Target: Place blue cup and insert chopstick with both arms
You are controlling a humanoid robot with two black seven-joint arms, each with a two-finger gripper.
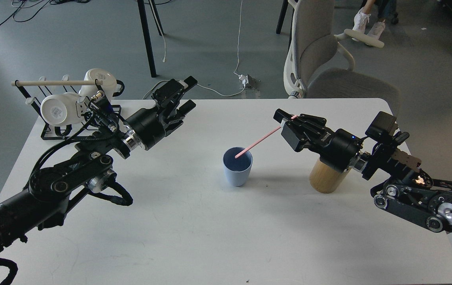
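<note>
The blue cup (237, 166) stands upright mid-desk (194, 237), left of a bamboo cup (326, 176). The right end effector (285, 120) grips the pink chopstick (258, 142) by its top, its tip inside the cup's mouth: the insertion step. Next, I judge, it lets go gently. The left end effector (184, 95) hangs released, empty. Lettering on the right wrist is unreadable.

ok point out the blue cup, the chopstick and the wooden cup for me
blue cup (237, 174): head view, on its pale outer wall below the rim
chopstick (258, 142): head view, on the middle of the pink shaft
wooden cup (324, 180): head view, on its tan side wall under the right arm
</note>
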